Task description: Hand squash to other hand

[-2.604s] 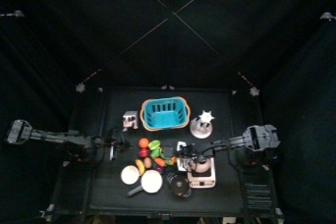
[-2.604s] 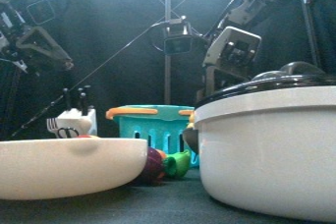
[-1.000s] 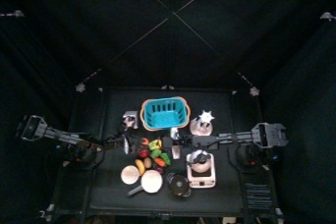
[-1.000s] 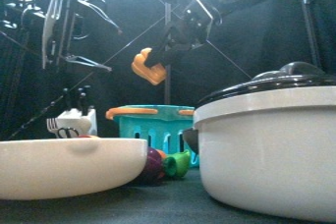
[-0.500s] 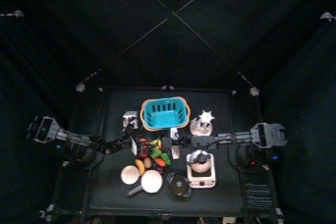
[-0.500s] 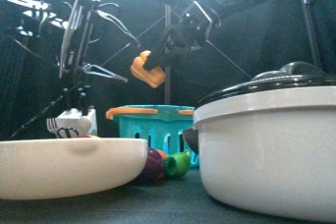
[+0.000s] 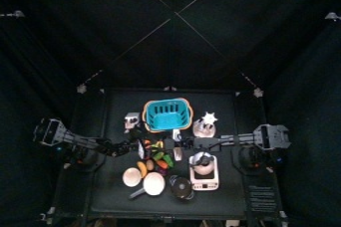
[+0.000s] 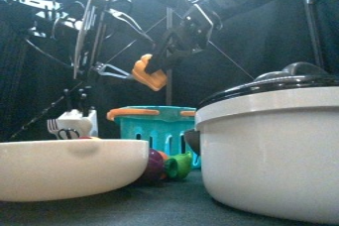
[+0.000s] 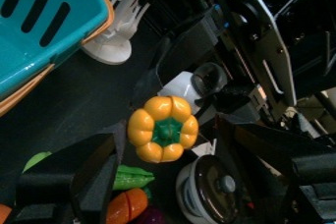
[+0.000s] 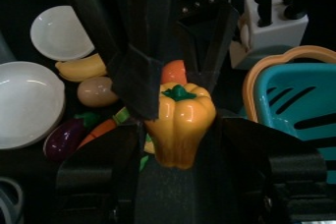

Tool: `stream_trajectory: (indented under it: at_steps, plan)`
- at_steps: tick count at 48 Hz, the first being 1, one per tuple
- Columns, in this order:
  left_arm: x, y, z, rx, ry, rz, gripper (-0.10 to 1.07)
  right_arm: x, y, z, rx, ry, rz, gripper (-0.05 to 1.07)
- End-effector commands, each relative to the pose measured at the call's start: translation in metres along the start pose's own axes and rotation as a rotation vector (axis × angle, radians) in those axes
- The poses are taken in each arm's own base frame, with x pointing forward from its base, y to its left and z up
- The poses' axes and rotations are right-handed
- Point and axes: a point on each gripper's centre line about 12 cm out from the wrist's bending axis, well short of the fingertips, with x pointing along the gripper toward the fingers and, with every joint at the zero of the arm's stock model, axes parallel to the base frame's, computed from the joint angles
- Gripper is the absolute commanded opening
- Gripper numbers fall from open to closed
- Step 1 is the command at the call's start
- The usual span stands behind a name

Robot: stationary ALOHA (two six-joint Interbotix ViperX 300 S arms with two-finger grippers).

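Observation:
The orange squash [image 8: 149,70] hangs in the air in front of the teal basket, well off the table. My right gripper [image 10: 178,112] is shut on it, one jaw on each side of its body [image 10: 179,122]. From the left wrist view I see the squash [image 9: 161,128] end-on, its green stem facing me. My left gripper [image 8: 109,44] stands open just left of the squash, its jaws spread wide and holding nothing. From above, both grippers meet over the pile of toy food, the squash [image 7: 159,148] between them.
A teal basket [image 8: 154,127] stands mid-table behind a white bowl [image 8: 63,167] and a large white lidded pot [image 8: 273,139] at the front edge. A knife block [image 8: 71,123] sits left. Below the squash lie two white bowls [image 10: 27,98] and loose toy vegetables [image 10: 92,90].
My left arm has swung in to the right, bringing its open gripper up beside the squash. The right gripper has lifted the squash into the air.

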Motion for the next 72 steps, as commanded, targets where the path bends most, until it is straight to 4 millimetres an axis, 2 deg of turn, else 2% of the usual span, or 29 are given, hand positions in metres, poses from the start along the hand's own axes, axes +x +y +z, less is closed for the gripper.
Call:
stream_trajectory:
  at_steps: [1,14,25,31,37,43,47,54,72]
  plan:
    - [0.009,-0.008,0.008,-0.009,-0.028,-0.012,1.03,-0.007,-0.007,0.016,0.006,-0.051,-0.016,0.61]
    - [0.019,-0.001,0.008,-0.027,-0.033,0.029,0.99,-0.006,-0.007,0.016,0.006,-0.048,-0.015,0.61]
    - [0.018,0.000,0.009,-0.033,-0.033,0.031,0.72,-0.006,-0.007,0.016,0.009,-0.049,-0.016,0.62]
    - [0.017,-0.001,0.010,-0.031,-0.036,0.028,0.63,-0.006,-0.007,0.016,0.012,-0.049,-0.015,0.66]
    - [0.016,-0.002,0.011,-0.032,-0.039,0.025,0.63,-0.006,-0.006,0.014,0.013,-0.044,-0.012,0.78]
    - [0.015,-0.003,0.012,-0.032,-0.041,0.019,0.63,-0.005,-0.004,0.011,0.015,-0.037,-0.009,0.96]
    - [0.013,-0.002,0.013,-0.031,-0.044,0.018,0.63,-0.006,-0.005,0.010,0.017,-0.036,-0.010,1.04]
    - [0.008,0.001,0.012,-0.030,-0.042,0.022,0.63,-0.009,-0.005,0.006,0.017,-0.030,-0.010,1.04]
    - [-0.007,0.019,0.008,-0.017,-0.034,0.051,0.63,-0.033,0.005,-0.009,0.003,-0.025,0.006,1.04]
